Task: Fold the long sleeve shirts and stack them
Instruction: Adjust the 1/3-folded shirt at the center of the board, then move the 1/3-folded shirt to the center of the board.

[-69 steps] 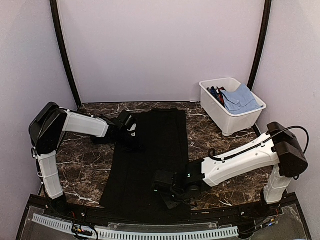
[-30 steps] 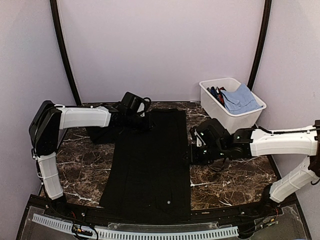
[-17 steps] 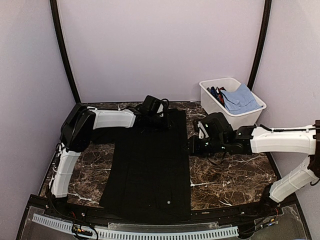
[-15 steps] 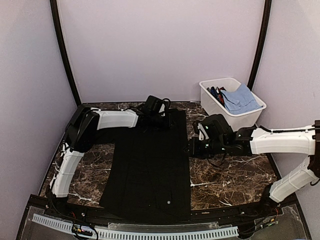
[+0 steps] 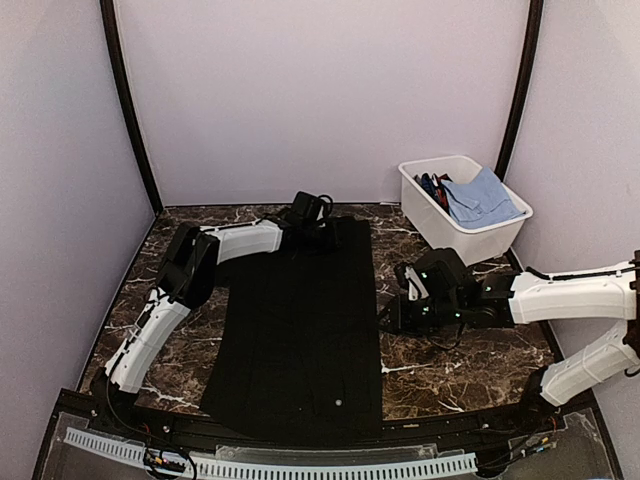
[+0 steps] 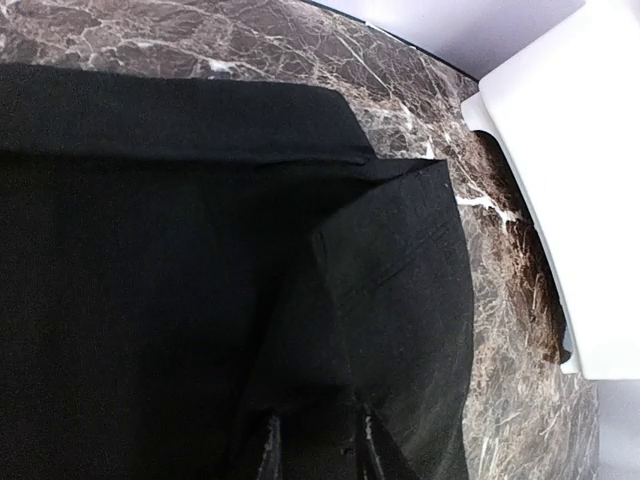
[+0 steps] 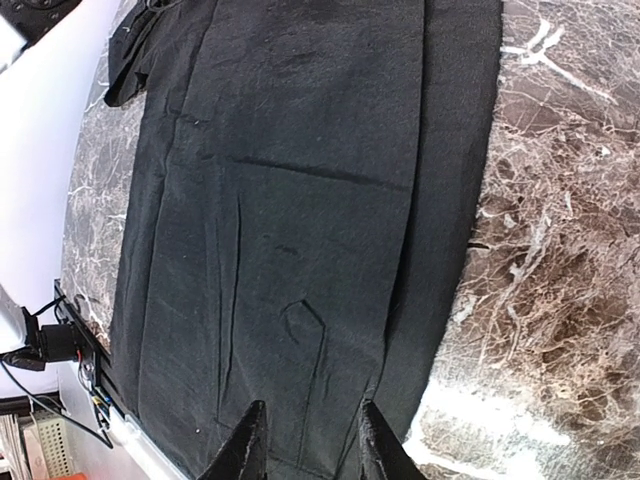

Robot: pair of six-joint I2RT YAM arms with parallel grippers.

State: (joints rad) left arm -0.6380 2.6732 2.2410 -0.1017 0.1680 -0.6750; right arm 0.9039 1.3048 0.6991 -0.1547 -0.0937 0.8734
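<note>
Both fingertip pairs are cropped: left end effector (image 6: 316, 447) is parted just over the black shirt (image 5: 300, 320), right end effector (image 7: 305, 440) hangs parted.

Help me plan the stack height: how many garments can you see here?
2. A black shirt lies spread on the table; a light blue garment sits in the white bin at the far right. Darker items beside it may be more clothes, partly hidden.
</note>
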